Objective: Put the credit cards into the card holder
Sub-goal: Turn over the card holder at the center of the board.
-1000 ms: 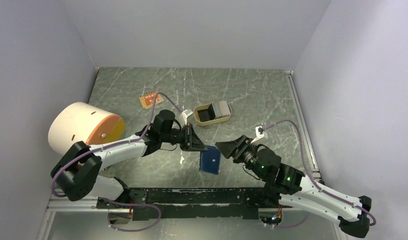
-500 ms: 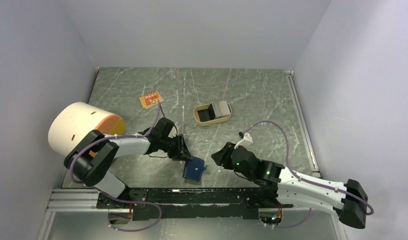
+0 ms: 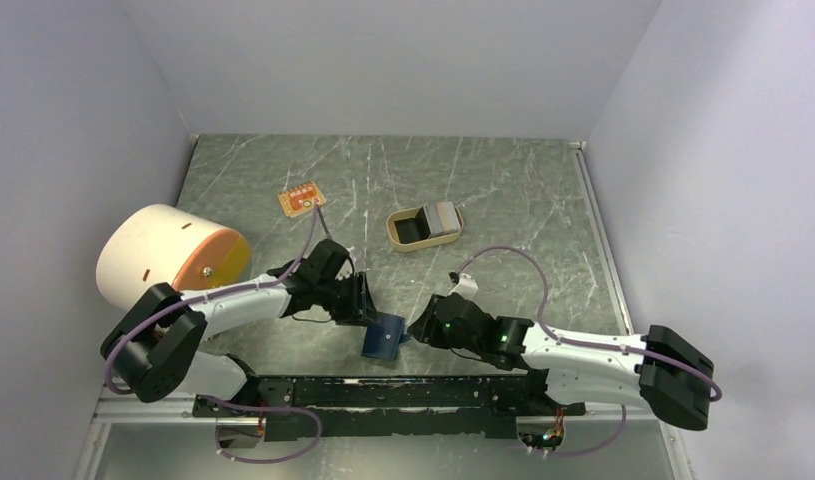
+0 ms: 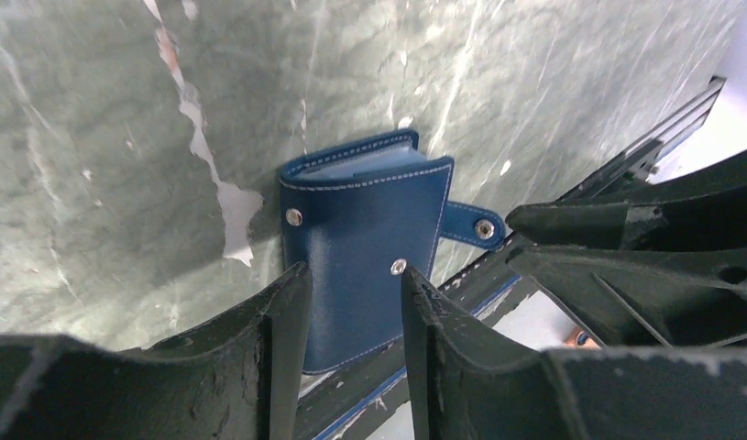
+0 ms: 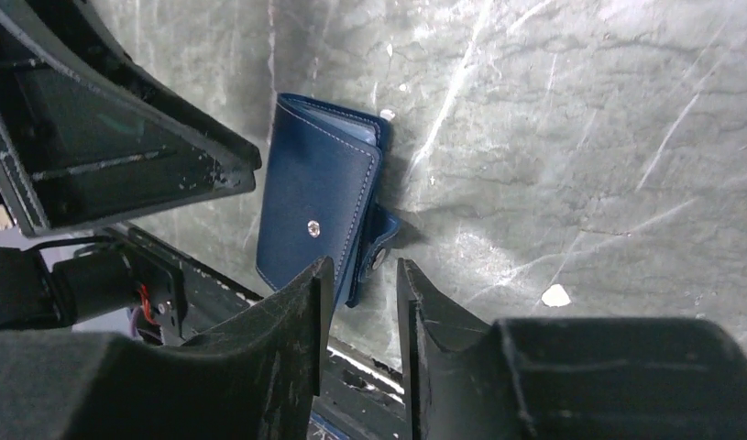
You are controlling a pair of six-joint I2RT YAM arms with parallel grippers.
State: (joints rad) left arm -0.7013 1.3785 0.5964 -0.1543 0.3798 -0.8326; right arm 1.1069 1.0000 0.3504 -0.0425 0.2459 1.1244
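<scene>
A closed navy-blue leather card holder lies on the grey-green marbled tabletop under the parted left gripper.

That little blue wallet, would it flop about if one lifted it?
Probably: the card holder lies folded but its snap strap is unfastened, so the cover may swing open. Flat and thin, it should slide, not roll.

You're looking into a robot lab test cell, not a home or a shop. Plain pale walls box in a green marbled surface on three sides. The left arm and right arm, both white and black, are bolted to a black rail along the bottom of the frame, with purple cables looped over them.
</scene>
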